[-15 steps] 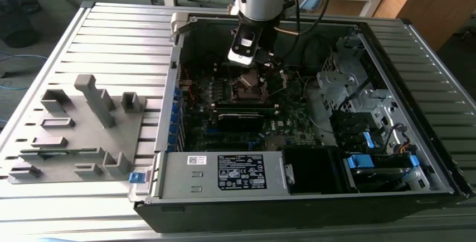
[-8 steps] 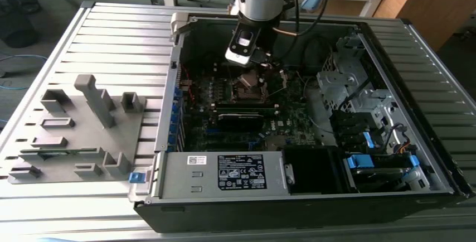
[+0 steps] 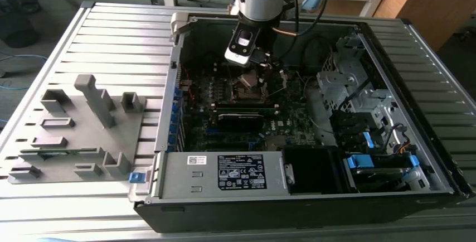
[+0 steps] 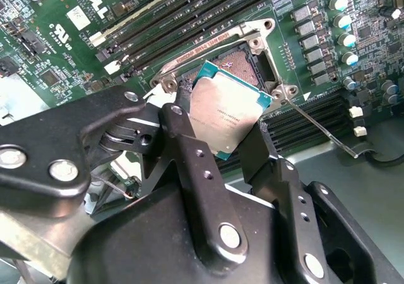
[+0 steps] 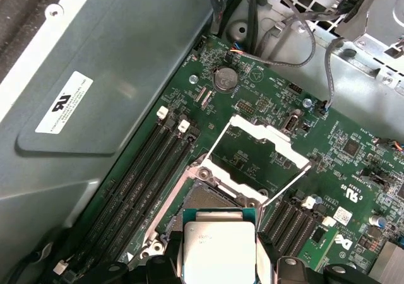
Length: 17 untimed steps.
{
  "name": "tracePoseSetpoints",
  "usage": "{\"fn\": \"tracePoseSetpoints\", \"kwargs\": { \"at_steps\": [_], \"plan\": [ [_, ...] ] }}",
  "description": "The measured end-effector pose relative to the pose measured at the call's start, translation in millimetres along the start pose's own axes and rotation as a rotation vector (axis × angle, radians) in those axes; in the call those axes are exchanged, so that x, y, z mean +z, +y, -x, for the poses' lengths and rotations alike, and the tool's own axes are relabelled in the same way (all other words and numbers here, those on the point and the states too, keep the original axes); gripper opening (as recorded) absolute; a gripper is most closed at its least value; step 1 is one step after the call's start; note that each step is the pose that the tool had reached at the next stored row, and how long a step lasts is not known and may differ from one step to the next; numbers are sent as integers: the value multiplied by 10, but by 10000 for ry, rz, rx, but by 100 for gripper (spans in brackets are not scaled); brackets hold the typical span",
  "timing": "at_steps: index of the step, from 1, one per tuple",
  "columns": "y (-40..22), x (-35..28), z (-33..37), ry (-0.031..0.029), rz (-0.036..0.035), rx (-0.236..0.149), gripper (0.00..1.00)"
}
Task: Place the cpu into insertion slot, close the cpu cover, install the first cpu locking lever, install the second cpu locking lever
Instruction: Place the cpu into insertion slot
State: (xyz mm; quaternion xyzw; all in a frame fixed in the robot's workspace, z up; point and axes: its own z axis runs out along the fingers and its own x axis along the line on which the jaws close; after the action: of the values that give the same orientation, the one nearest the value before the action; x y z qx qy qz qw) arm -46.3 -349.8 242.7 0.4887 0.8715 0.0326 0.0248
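Note:
My gripper (image 4: 222, 125) is shut on the cpu (image 4: 224, 113), a flat square chip with a silvery face, its two black fingers (image 4: 183, 117) pressing on opposite edges. The chip hangs tilted just above the insertion slot (image 4: 243, 63), whose coppery-dark centre lies bare inside its metal rim. In the first wrist view the cpu (image 5: 218, 249) hovers at the near edge of the slot (image 5: 205, 199), and the cpu cover (image 5: 255, 154) stands swung open beyond it. A thin wire locking lever (image 4: 315, 125) sticks out beside the socket. In the exterior view the gripper (image 3: 251, 66) hangs low inside the case, over the slot (image 3: 251, 86).
Long black memory slots (image 4: 189, 19) run beside the socket. The open computer case (image 3: 416, 158) holds a power supply (image 3: 223, 172), a drive cage (image 3: 357, 94) and loose cables (image 5: 284, 57). A grey fixture tray (image 3: 74, 130) lies on the exterior view's left.

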Motion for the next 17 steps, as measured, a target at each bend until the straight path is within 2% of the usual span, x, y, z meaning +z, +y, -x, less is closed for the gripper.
{"fn": "tracePoseSetpoints", "kwargs": {
  "at_steps": [11,17],
  "plan": [
    [-2,25,0,-8,-1,54,54],
    [-3,40,0,-90,-15,1053,54]
  ]
}}
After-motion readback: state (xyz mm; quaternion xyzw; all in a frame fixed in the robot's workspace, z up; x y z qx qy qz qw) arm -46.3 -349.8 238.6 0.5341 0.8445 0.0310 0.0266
